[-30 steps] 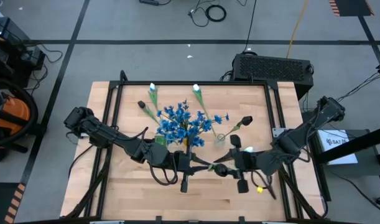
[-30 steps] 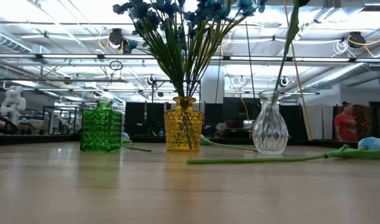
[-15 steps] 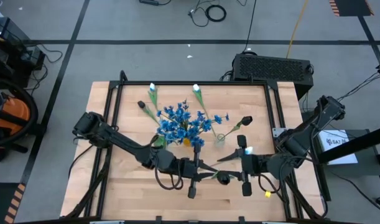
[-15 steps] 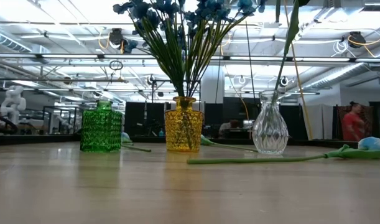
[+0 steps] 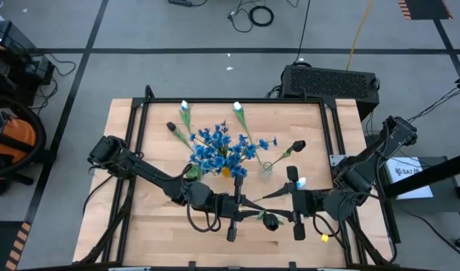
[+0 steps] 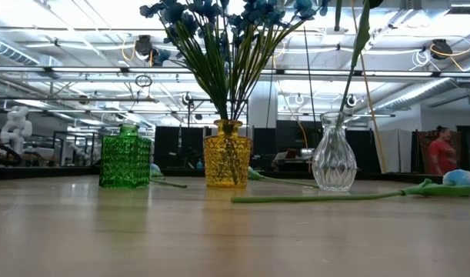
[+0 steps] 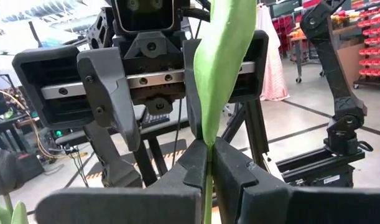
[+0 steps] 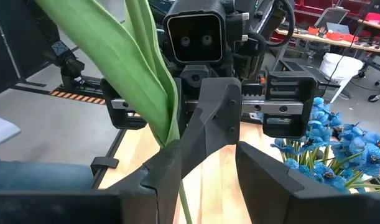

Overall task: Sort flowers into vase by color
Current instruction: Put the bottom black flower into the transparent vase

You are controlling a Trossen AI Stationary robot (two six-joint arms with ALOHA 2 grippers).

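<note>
Both arms have drawn toward the near edge of the desk (image 5: 139,226) since a second ago, and the two grippers now face each other with a green stem (image 5: 261,215) strung between them.

From above, the left gripper (image 5: 237,217) and right gripper (image 5: 293,214) hover near each other; the blue flowers (image 5: 218,148) stand bunched at mid-desk.

At desk level, the blues fill the yellow vase (image 6: 226,163), flanked by a green vase (image 6: 125,160) and a clear vase (image 6: 334,161) holding one stem; another flower (image 6: 350,197) lies flat.

Left wrist: the fingers (image 7: 239,180) are pressed together, pinching the stem.

Right wrist: the jaws stand spread, a leaf (image 8: 124,62) against one finger (image 8: 171,168).

The stem looks light, limp and slippery; gripping low on bare stem seems safest.
</note>
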